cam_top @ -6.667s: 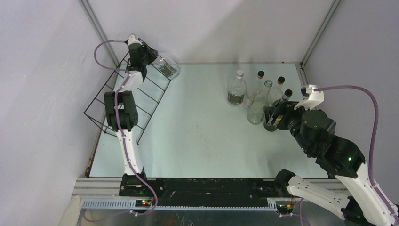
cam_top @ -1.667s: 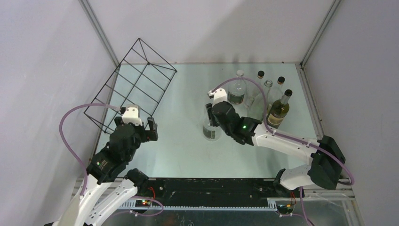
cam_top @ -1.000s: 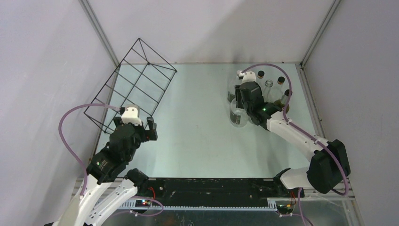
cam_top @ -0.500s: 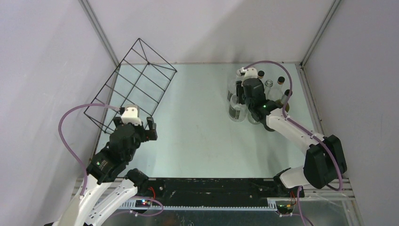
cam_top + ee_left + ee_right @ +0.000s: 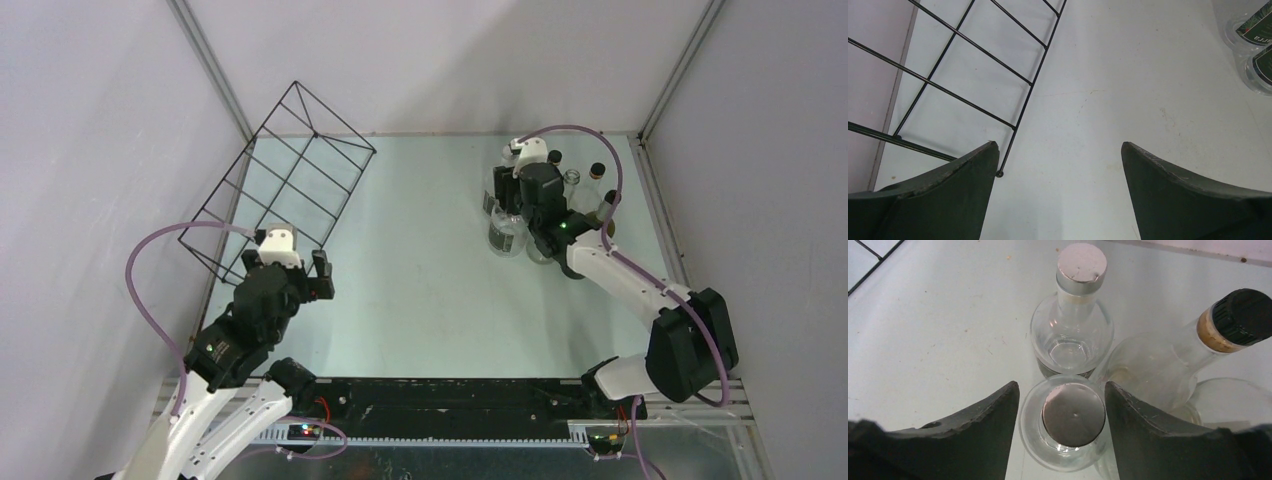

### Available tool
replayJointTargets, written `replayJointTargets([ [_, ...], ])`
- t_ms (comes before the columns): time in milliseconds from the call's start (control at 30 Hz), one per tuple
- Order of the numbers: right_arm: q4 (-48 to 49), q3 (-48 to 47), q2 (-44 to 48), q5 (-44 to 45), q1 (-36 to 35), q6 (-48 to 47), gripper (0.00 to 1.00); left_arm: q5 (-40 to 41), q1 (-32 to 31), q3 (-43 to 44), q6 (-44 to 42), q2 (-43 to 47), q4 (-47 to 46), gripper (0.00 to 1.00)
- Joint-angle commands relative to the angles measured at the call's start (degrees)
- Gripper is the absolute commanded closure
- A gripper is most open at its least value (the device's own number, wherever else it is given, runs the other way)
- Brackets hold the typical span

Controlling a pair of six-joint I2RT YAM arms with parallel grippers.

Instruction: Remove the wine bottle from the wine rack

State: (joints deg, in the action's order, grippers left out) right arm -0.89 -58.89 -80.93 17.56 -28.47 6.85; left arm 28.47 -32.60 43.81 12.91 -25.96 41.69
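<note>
The wine bottle (image 5: 507,236), clear glass with a grey cap (image 5: 1073,415), stands upright on the table at the back right, among other bottles. My right gripper (image 5: 513,208) reaches to its neck from the side. Its jaws (image 5: 1062,386) are open, one finger on each side of the cap, with a gap showing on the left side. The wine rack (image 5: 300,86), a black wire grid, leans empty at the back left corner. My left gripper (image 5: 285,268) is open and empty above the table near the rack's front edge (image 5: 1029,92).
A clear bottle with a silver cap (image 5: 1081,262) stands just behind the wine bottle, and one with a black cap (image 5: 1243,310) to its right. More dark-capped bottles (image 5: 597,170) crowd the back right. Grey walls close in on both sides.
My right arm carried the bottle to the back right and set it among the others. Its jaws have just parted from the neck. The left arm has drawn back and opened its jaws.
</note>
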Motion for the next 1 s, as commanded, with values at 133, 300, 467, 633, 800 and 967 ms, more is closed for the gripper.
replayJointTargets([
  [133,0.28,-2.45,7.97,-0.94,-0.59,-0.33,0.24,1.35,0.43,0.02,-0.88,0.5,-1.48,0.0],
  [300,-3.14,-2.45,16.21,-1.09,-2.42,-0.17,0.2,1.64,0.43,0.34,-0.29,0.0,-2.0,0.0],
  [467,-10.02,-2.45,25.48,-1.04,-6.18,0.49,0.14,3.59,0.44,0.99,0.76,0.06,-1.98,0.0],
  [633,-20.42,-2.45,35.84,1.61,-10.32,4.26,0.11,5.02,0.43,0.94,1.12,1.81,-1.84,0.0],
  [800,-31.04,-0.91,43.16,5.5,-11.54,10.55,0.08,5.29,0.43,0.48,1.18,4.57,-2.16,0.0],
  [967,-35.04,4.2,47.3,5.5,-11.64,13.18,0.08,5.43,0.43,0.41,1.15,5.86,-1.89,0.0],
])
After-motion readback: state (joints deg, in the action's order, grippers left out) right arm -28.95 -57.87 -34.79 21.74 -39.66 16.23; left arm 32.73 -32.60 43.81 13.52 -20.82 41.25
